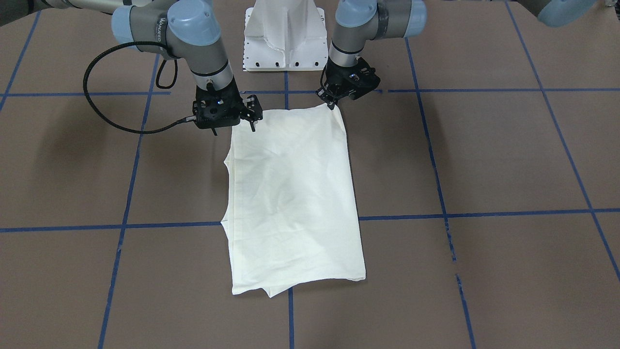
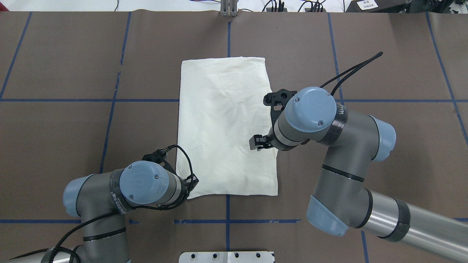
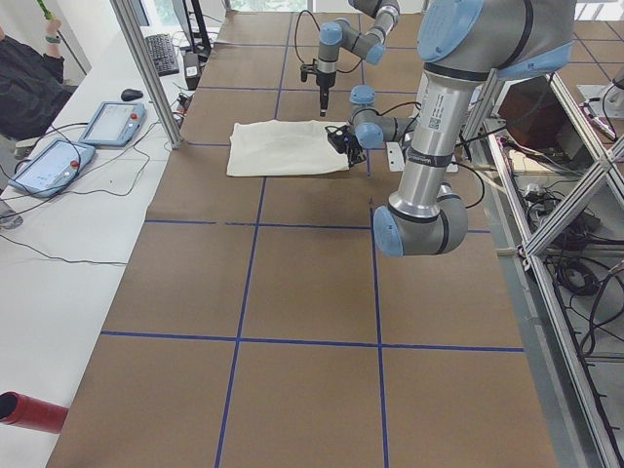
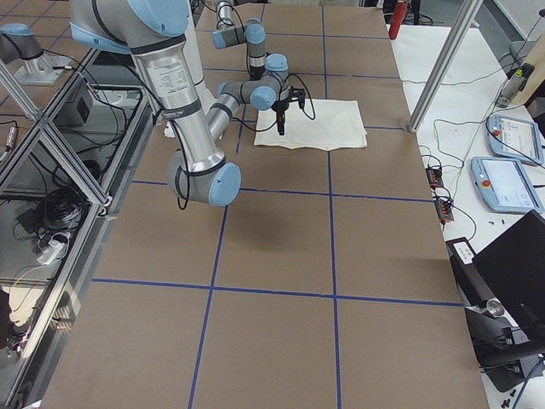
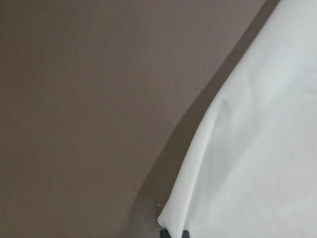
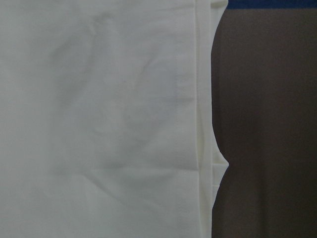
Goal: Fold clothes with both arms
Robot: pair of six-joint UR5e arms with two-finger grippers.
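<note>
The T-shirt (image 1: 290, 194) lies on the desk (image 1: 484, 160) folded to a narrow rectangle, the crosswise fold probably left; the right end effector (image 1: 252, 116) hovers released, while the left end effector grips the shirt's corner.

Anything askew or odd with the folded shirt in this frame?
Minor only. The shirt lies flat but its layers don't line up: an under-layer corner peeks out at the end away from the robot, and the edge on the robot's right side looks stepped.

Tabletop (image 2: 73, 138) lies open beside the T-shirt (image 2: 223, 124) and past its far edge; right arm (image 2: 310, 109) overhangs its right edge, left arm (image 2: 142, 182) and white pedestal (image 2: 226, 256) crowd its near end
</note>
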